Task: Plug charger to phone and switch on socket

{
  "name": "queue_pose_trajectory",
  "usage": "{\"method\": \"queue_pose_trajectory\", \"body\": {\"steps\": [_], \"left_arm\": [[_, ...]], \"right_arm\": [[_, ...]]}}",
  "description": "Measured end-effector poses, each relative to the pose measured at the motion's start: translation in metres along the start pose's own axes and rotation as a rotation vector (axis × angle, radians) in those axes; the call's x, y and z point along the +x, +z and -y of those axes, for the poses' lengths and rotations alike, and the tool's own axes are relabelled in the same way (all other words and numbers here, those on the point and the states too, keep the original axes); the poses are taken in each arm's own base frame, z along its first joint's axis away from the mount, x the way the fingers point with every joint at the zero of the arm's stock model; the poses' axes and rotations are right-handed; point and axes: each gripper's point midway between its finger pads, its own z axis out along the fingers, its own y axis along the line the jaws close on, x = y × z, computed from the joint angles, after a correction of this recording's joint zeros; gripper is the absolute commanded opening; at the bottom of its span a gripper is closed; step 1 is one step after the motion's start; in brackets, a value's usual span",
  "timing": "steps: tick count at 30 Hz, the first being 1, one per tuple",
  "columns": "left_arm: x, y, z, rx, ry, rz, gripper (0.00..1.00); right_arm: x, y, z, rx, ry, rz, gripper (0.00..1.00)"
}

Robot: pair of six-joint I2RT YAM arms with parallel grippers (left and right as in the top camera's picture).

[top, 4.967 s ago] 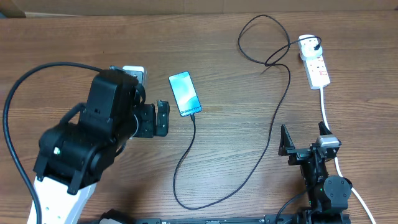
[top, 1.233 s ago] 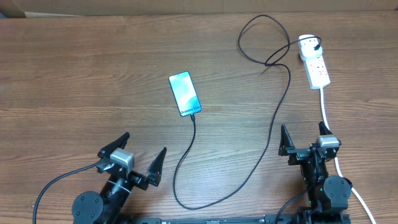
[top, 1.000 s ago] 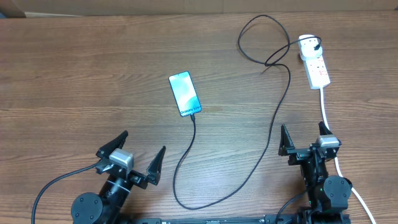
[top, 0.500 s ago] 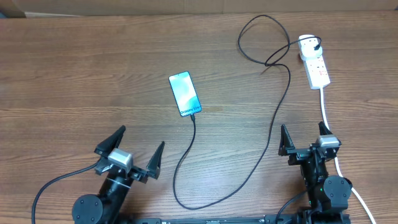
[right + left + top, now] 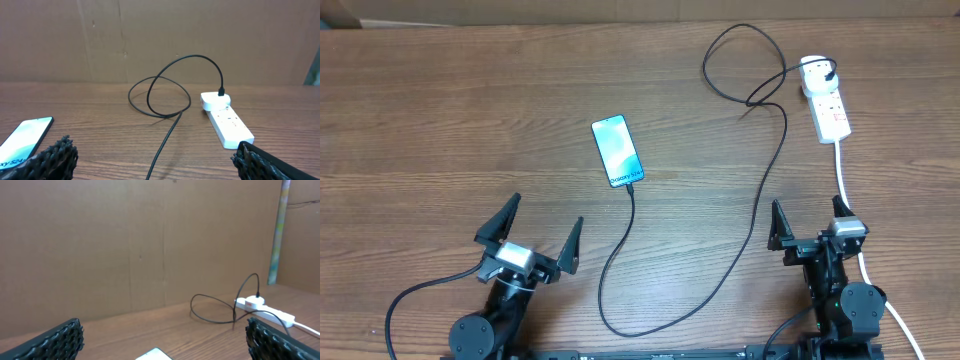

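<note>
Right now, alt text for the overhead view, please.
A phone lies on a table, a charger cable looping from its near end to a white socket strip far right. Left gripper and right gripper sit open at the near edge.

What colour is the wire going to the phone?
Black. The charger shows best in the overhead view, running to the phone.
</note>
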Motion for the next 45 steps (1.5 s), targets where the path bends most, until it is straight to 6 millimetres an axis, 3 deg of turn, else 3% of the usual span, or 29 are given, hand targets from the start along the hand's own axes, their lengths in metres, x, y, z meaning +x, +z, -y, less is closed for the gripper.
{"method": "queue_pose_trajectory", "body": {"steps": [14,28,45], "left_arm": [[0.013,-0.001,-0.011,-0.049,0.000,-0.025,0.99],[0.080,-0.013,-0.021,-0.112,-0.068,-0.294,1.00],[0.081,-0.015,-0.032,-0.175,-0.121,-0.293,0.99]], "right_arm": [[0.000,0.000,0.000,0.000,0.000,0.000,1.00],[0.000,0.000,0.000,0.000,0.000,0.001,1.00],[0.000,0.000,0.000,0.000,0.000,0.000,1.00]]}}
